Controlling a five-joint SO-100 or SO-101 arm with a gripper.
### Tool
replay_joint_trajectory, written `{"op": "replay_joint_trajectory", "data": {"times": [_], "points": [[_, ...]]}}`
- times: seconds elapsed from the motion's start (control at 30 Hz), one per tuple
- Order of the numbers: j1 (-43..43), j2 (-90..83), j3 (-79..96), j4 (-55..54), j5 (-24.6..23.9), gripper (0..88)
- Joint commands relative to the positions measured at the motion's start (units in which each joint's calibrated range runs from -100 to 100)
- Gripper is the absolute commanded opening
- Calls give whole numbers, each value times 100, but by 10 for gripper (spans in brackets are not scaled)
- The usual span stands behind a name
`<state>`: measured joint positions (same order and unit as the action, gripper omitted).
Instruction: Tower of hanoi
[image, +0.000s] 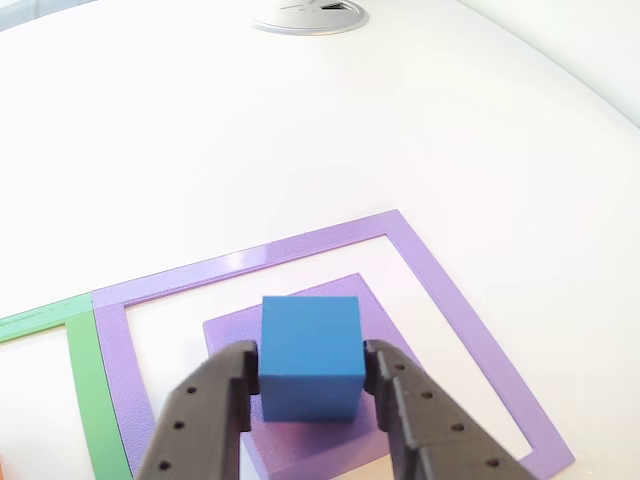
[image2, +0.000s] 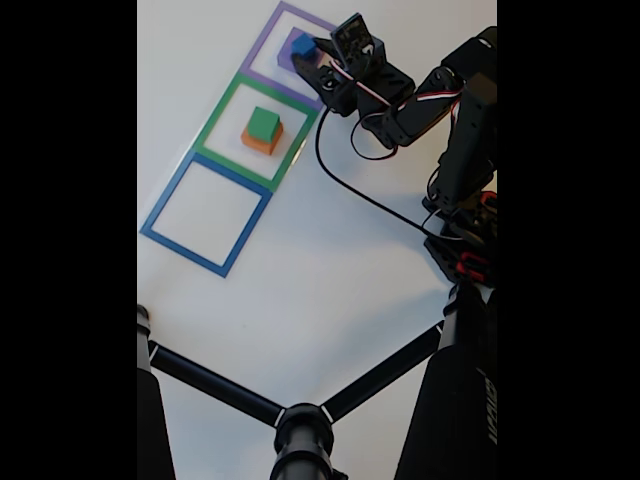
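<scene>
We take the purple square outline taped on the white desk as our landmark. Inside it lies a thick purple block, and on that block sits the blue cube. In the other view we see the tool with its two dark fingers on either side of the cube, each pressed against a side face, so the tool is clamped on the blue cube. The cube's underside seems to meet the block, though we cannot tell for certain whether it rests there or is slightly raised.

In the fixed view, the purple square outline is the top frame in a slanted row of three. The blue cube shows within it, with the tool on it and the arm reaching in from the right of the outline. Just below and left of the purple outline, sharing an edge, is the green square outline; inside that we see a green cube stacked on an orange block. Further from the purple outline, beyond the green one, is the blue square outline. A black cable trails across the desk from the arm.

Beyond the far side of the purple outline, in the other view, a round grey grommet sits at the desk's edge.
</scene>
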<state>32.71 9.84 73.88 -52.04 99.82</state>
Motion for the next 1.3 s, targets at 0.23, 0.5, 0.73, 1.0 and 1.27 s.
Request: {"op": "replay_joint_trajectory", "data": {"times": [0.23, 0.5, 0.73, 1.0, 1.27], "points": [[-126, -277, -115, 208, 18, 58], [-299, -1738, -152, 1754, 18, 52], [-596, -4088, -743, 5179, 18, 47], [-1248, -5784, -3206, 10038, 18, 48], [-2111, -6042, -6006, 13179, -67, 48]]}}
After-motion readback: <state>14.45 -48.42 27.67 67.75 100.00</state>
